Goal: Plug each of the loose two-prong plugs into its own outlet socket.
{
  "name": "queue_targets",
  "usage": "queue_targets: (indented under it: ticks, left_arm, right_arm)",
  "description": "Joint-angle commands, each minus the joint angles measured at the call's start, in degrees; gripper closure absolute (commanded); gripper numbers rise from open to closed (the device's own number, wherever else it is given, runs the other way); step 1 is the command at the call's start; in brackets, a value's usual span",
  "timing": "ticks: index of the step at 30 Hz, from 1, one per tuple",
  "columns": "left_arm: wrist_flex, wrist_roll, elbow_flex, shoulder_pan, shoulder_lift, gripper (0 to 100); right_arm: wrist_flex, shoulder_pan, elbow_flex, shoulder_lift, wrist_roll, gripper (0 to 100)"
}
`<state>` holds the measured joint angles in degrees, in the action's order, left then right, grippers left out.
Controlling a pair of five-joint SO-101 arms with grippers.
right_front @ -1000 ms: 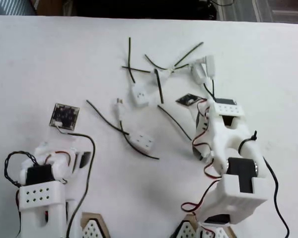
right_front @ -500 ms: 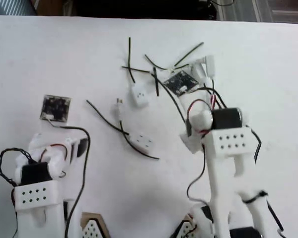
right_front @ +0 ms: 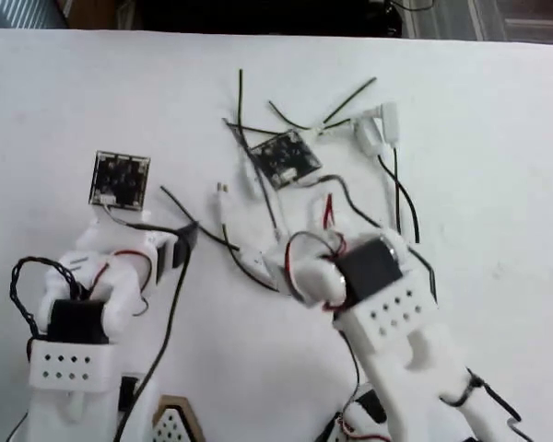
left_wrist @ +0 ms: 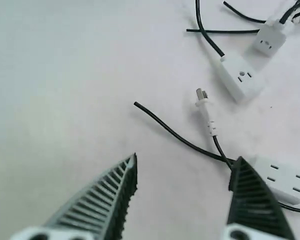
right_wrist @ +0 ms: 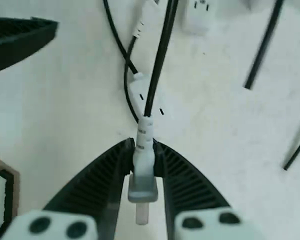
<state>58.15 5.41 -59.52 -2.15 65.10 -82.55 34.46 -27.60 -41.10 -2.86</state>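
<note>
My right gripper [right_wrist: 142,146] is shut on a white two-prong plug [right_wrist: 143,160]. Its black cord [right_wrist: 157,65] runs out past the fingertips over a white outlet socket [right_wrist: 146,100] on the table. In the high view that socket [right_front: 258,264] lies just left of the right arm. My left gripper [left_wrist: 186,160] is open above bare table. A loose white plug [left_wrist: 206,110] lies beyond it, with an outlet socket [left_wrist: 241,76] farther off and another [left_wrist: 285,177] beside one finger. The high view has the loose plug [right_front: 222,191] mid-table and the left gripper [right_front: 182,241] nearby.
Another white outlet [right_front: 378,129] lies at the back right among several loose black cords [right_front: 336,106]. A further outlet [left_wrist: 269,40] lies at the far end of the left wrist view. The table's far left is mostly bare white surface.
The right arm has swung from the back right to the table's middle, beside the near socket. The left arm has shifted slightly forward and right.
</note>
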Motion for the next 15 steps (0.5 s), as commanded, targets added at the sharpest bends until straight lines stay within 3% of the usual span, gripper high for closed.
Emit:
queue_targets:
  ticks: [1, 15]
  left_arm:
    - [-1.32, -0.44, 4.22, 0.84, 0.92, 71]
    - [-0.70, -0.44, 8.09, 17.19, 0.92, 71]
  right_arm:
    - [1.01, 3.30, 1.76, -7.08, 0.53, 98.1]
    - [13.05, 11.03, -14.59, -20.44, 0.62, 98.1]
